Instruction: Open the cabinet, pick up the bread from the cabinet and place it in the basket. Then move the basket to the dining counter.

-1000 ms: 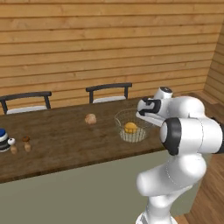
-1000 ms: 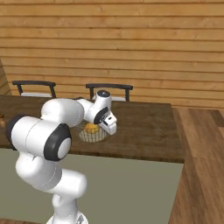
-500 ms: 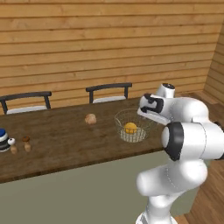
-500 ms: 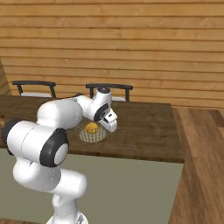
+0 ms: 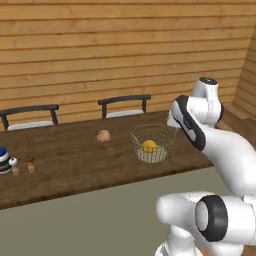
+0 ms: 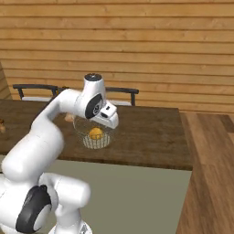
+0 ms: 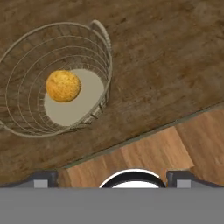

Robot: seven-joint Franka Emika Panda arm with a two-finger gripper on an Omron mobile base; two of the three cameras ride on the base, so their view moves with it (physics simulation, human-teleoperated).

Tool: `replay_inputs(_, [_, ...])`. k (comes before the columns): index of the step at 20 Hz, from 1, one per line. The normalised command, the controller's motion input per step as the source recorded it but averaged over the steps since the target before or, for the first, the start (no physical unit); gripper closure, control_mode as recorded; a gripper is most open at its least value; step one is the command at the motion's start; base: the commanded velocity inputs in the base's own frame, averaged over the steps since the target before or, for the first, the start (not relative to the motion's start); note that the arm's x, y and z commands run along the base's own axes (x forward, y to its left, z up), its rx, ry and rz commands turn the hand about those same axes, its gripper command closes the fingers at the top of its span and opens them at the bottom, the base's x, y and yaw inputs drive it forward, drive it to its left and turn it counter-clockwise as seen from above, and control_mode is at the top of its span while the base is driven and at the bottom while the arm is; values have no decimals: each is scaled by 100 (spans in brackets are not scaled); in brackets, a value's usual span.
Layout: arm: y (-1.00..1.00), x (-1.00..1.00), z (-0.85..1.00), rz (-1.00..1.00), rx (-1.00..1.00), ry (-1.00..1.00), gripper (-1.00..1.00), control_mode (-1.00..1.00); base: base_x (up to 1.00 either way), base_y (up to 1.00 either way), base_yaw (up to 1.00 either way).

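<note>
The wire-mesh basket [image 5: 137, 144] [image 6: 86, 139] [image 7: 109, 57] stands on the dark wood dining counter [image 5: 75, 160] [image 6: 151, 137] [image 7: 153, 65], near its right end. The golden bread [image 5: 149, 146] [image 6: 95, 133] [image 7: 63, 85] lies on the basket's pale disc bottom. My gripper [image 5: 173, 120] [image 6: 110, 120] [image 7: 112, 178] hangs open and empty above the counter's front edge, just right of the basket and clear of its rim. The cabinet is out of view.
A paler tan lump [image 5: 103, 135] lies on the counter left of the basket. Small items [image 5: 5, 159] [image 5: 30, 163] sit at the far left. Two dark chairs [image 5: 125, 102] [image 5: 30, 111] stand behind the counter, along a plank wall. Wooden floor [image 6: 210, 160] opens to the right.
My gripper has drawn up and back to the right, away from the basket's rim. Basket and bread have stayed where they were on the counter.
</note>
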Motion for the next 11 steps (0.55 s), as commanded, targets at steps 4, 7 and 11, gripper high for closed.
replay_inputs(4, [5,-100,100,19,-21,-26,-100,-100,0,0,0])
replay_inputs(7, [18,-100,97,18,-20,-28,-100,-100,0,0,0])
replay_inputs(11, [25,-100,51,16,-5,-14,-100,-100,0,0,0])
